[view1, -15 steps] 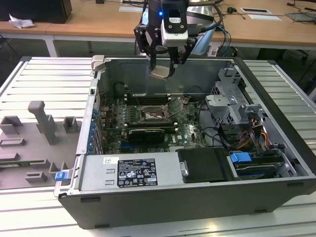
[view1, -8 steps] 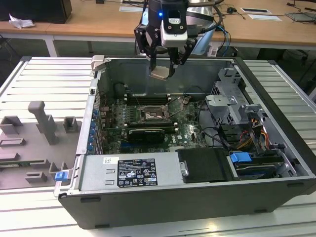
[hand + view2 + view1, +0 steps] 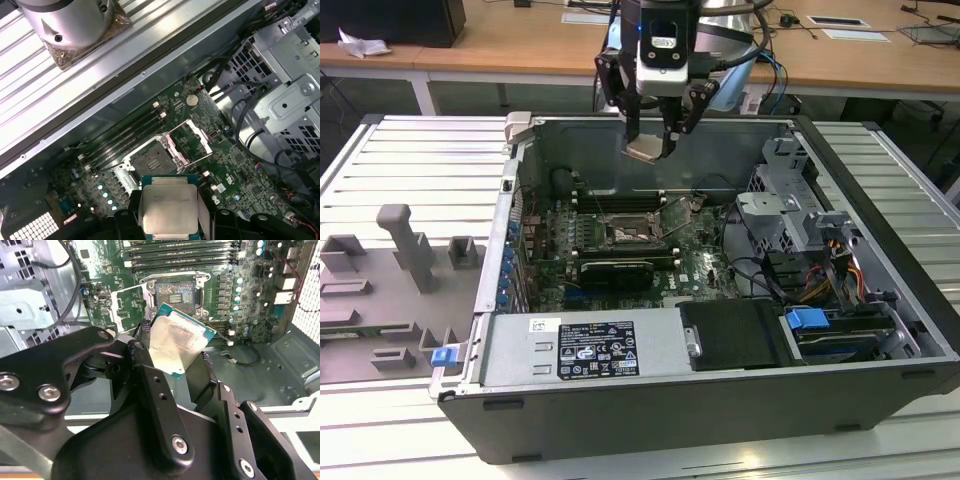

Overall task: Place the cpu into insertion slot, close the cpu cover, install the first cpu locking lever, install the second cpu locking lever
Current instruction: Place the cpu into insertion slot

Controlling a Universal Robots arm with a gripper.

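Claw [image 3: 647, 147] fingers are spread wide and pinch the cpu [image 3: 644, 151] by two opposite edges, one black finger [image 3: 142, 352] on each side of the chip in the second wrist view. The claw hangs above the open computer case [image 3: 720, 400], near its far wall in the exterior view, with the cpu in the air well above the green board [image 3: 700, 265] and touching nothing else. In the first wrist view the cpu [image 3: 169, 210] shows its pale silver face, rimmed in teal-green, towards the camera. It is square, so no axis is longer; in the second wrist view the cpu [image 3: 175, 342] sits tilted and turned a little askew of the slot [image 3: 175, 292] behind it. The slot lies bare and dark inside its silver rim, and the cover [image 3: 114, 305] stands swung open just beside it. Long black memory slots [image 3: 180, 255] run past the slot's other side. The case lies on its side on a ribbed grey metal bench [image 3: 410, 160], with grey fixture blocks [image 3: 405, 250] at the exterior view's left and a wooden bench [image 3: 520, 40] behind.
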